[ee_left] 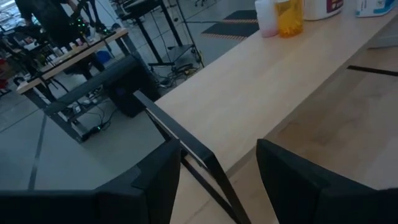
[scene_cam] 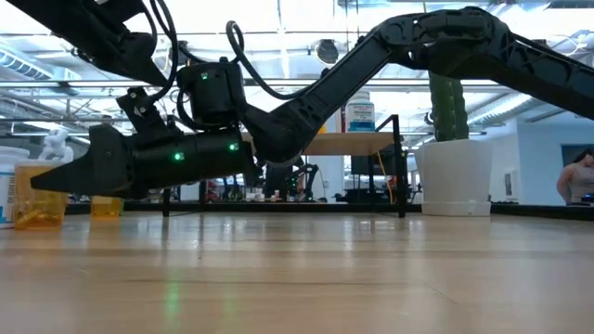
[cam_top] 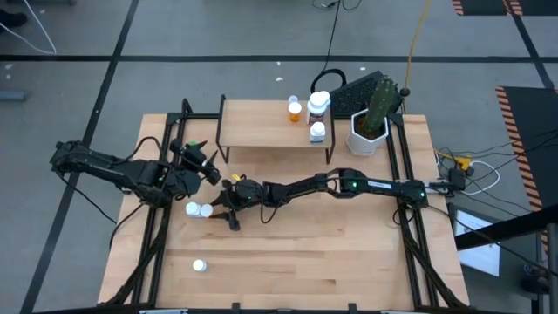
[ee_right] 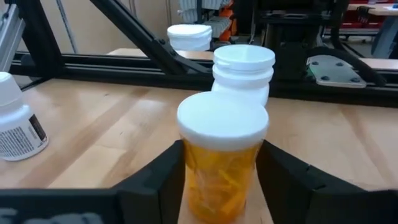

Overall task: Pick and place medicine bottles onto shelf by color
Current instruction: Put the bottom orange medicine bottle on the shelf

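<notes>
The right gripper (ee_right: 221,180) is standing at the orange pill bottle (ee_right: 221,165), its two dark jaws flanking the bottle's body and, from the wrist view, pressing on it or all but touching; a firm clamp cannot be confirmed, so the pick looks to be at the closing stage. The bottle is standing upright on the table (cam_top: 349,253), white cap up, well in front of the shelf (cam_top: 261,126) and off its left end. Just behind the orange bottle a white bottle (ee_right: 242,74) is standing close, another white-capped one is showing farther back, and one more white bottle (ee_right: 15,127) is standing off to the side.

The left gripper (cam_top: 205,161) is waiting nearer the shelf's left end, its jaws apart around nothing.

On the shelf, toward its right end, an orange bottle (cam_top: 295,111) is already sitting beside two white ones (cam_top: 318,118).

Next, I judge, the jaws need to finish closing, then lift straight up so the close white neighbour is not knocked over, and carry the bottle to the orange one on the shelf. A stray white bottle (cam_top: 200,264) is standing farthest from the shelf.
</notes>
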